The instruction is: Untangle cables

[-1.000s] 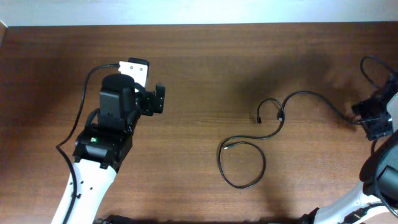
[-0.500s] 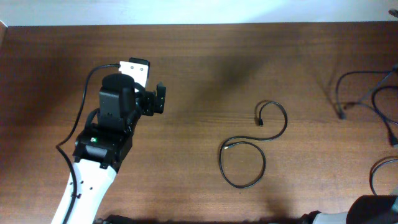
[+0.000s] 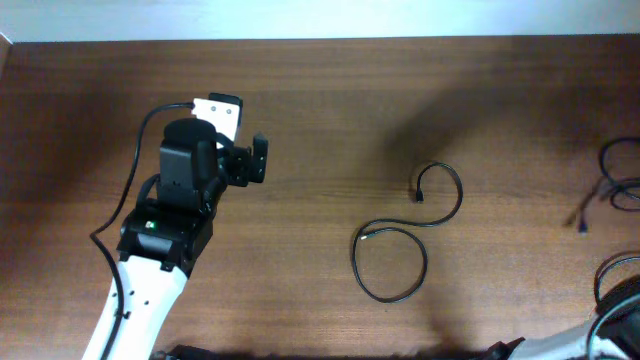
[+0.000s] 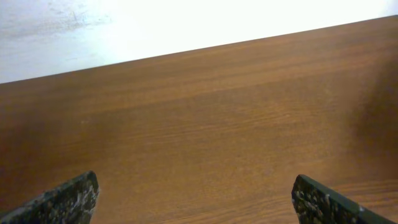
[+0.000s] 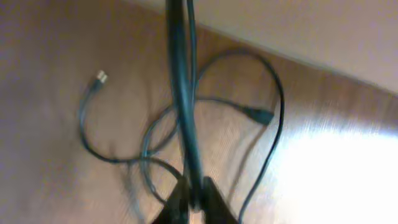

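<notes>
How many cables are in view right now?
At least 3. One loose cable lies looped near the middle of the table. The held cable is pinched in the right gripper at the table's right edge, near at least one more. Blur and the frame edge may hide more.

One looped cable (image 3: pixel 354 265) lies on the desk (image 3: pixel 320 100) right of centre; more cables at the right edge, well apart; the left arm (image 3: pixel 185 185) far left
</notes>
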